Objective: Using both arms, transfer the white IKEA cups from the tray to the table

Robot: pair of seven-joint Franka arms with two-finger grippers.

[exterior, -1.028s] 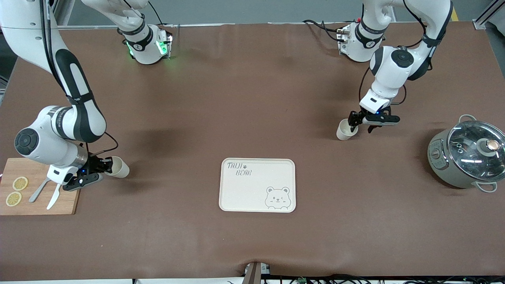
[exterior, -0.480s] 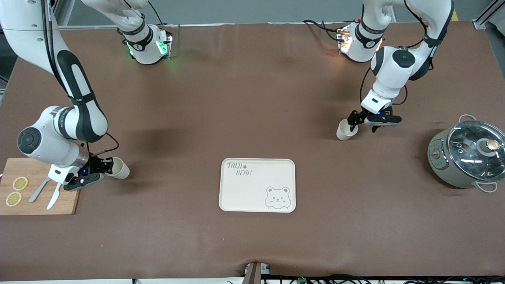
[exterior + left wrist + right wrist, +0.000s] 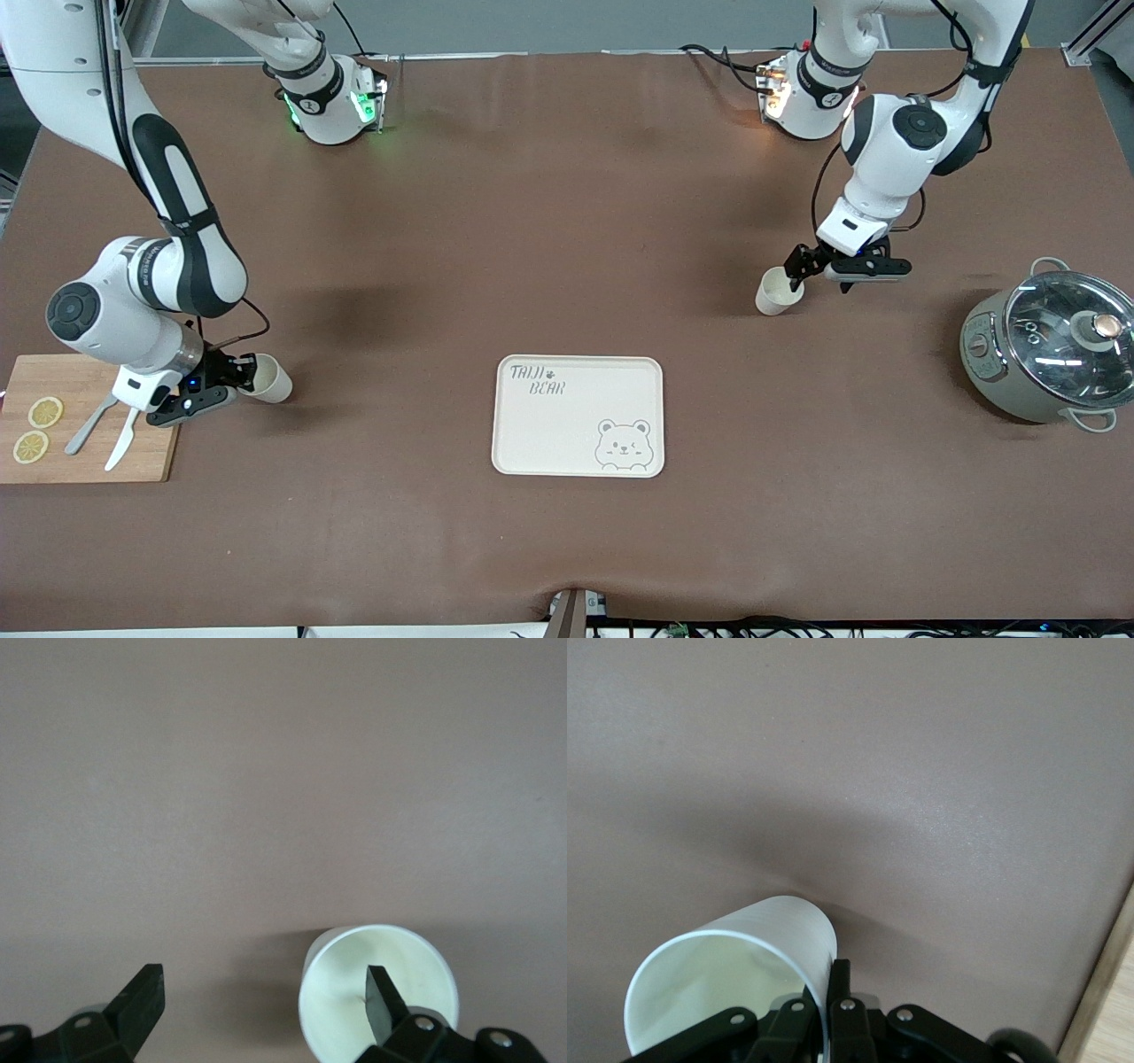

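Note:
One white cup (image 3: 778, 292) stands upright on the brown table toward the left arm's end. My left gripper (image 3: 817, 279) is open over it. In the left wrist view (image 3: 263, 983) one finger (image 3: 381, 997) is above the cup's mouth and the other is well outside it. My right gripper (image 3: 239, 372) is shut on the rim of the second white cup (image 3: 268, 378). It holds that cup tilted, low over the table beside the cutting board. In the right wrist view (image 3: 833, 983) the fingers pinch the wall of the cup (image 3: 771, 930).
The cream bear tray (image 3: 532, 443) lies in the middle of the table, nearer the front camera than both cups. A grey pot with a glass lid (image 3: 1045, 354) stands at the left arm's end. A wooden cutting board (image 3: 89, 447) with lemon slices, a fork and a knife lies at the right arm's end.
My left gripper has risen a little and opened wider while its cup stayed in place. My right arm has shifted slightly with its cup.

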